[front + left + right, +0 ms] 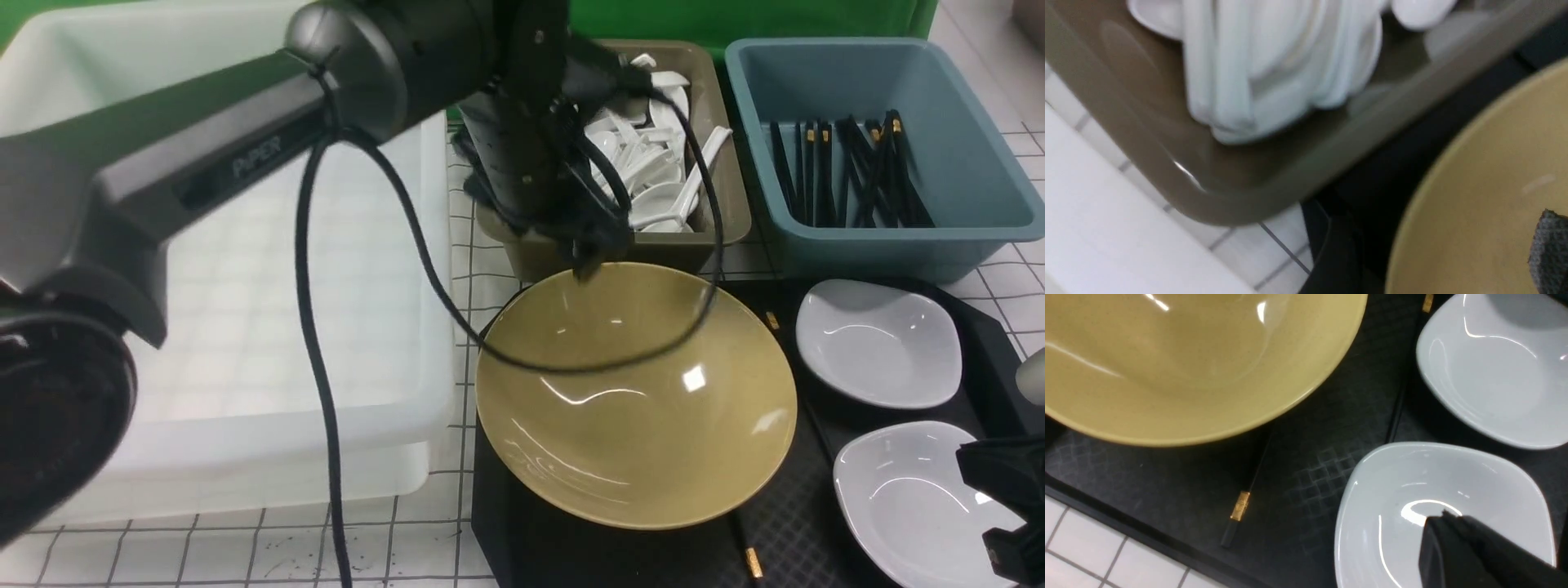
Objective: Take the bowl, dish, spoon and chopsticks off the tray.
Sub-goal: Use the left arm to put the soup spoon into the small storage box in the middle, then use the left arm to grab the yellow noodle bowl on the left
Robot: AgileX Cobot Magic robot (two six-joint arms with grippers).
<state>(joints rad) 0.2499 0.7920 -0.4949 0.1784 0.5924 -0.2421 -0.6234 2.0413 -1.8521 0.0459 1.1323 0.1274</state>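
The tray (788,523), black with a diamond-patterned floor, lies on the tiled table (245,555) just right of a white tub (245,478) that is bigger still. Behind the tray stand a blue tub (882,245) with black sticks (849,171) in it and, to its left, a smaller brown tub (686,251) with white spoons (653,163) piled inside.

The yellow bowl (637,400) sits upright on the left part of the tray, its far rim close to the brown tub's near wall. Two white dishes fill the tray's right side, one farther off (878,343) and one nearer (906,498).

The left gripper (589,260) hangs over the bowl's far rim, by the brown tub's near wall. Its wrist view shows one ribbed pad (1549,249) at the very edge, bare, above the bowl's inner slope, so the jaws stand apart with nothing between them. The right gripper (1437,535) is closed to a single black wedge above the nearer dish, holding nothing.

The chopsticks (1240,505) lie on the tray floor: one runs under the bowl's near rim, the other between bowl and dishes.
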